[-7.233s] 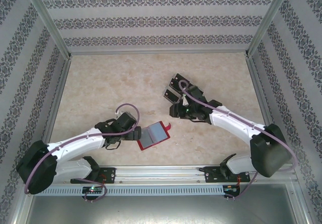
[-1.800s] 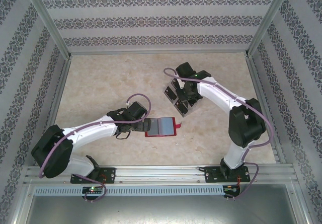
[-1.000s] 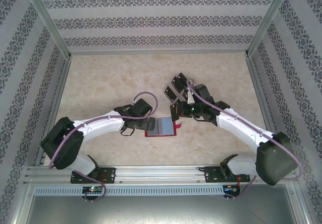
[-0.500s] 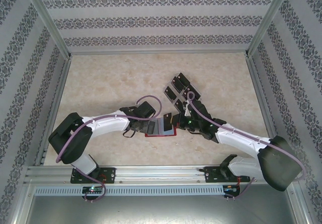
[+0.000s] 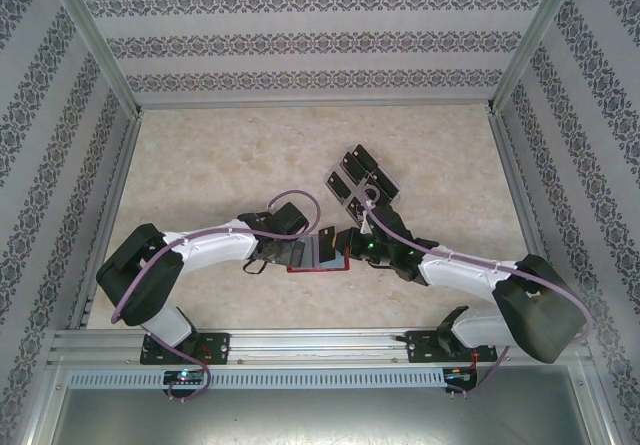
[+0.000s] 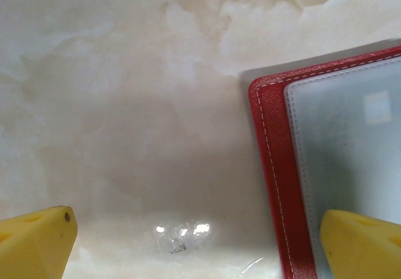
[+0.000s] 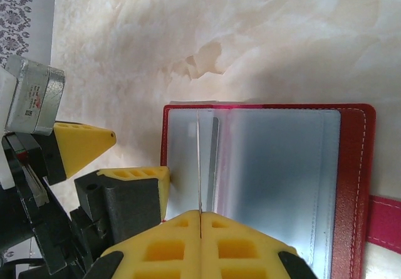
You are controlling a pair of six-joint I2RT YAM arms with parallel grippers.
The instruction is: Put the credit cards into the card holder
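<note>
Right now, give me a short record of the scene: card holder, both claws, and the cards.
card holder: open flat on the table, pockets up
left claw: open, straddling the holder's edge
right claw: shut on one credit card, edge-on above the pockets
other credit cards: clustered on the table beyond the holder

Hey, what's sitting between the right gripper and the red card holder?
A credit card, seen edge-on as a thin line in the right wrist view. It is pinched in the shut right gripper and reaches over the grey-blue pockets of the card holder.
</note>
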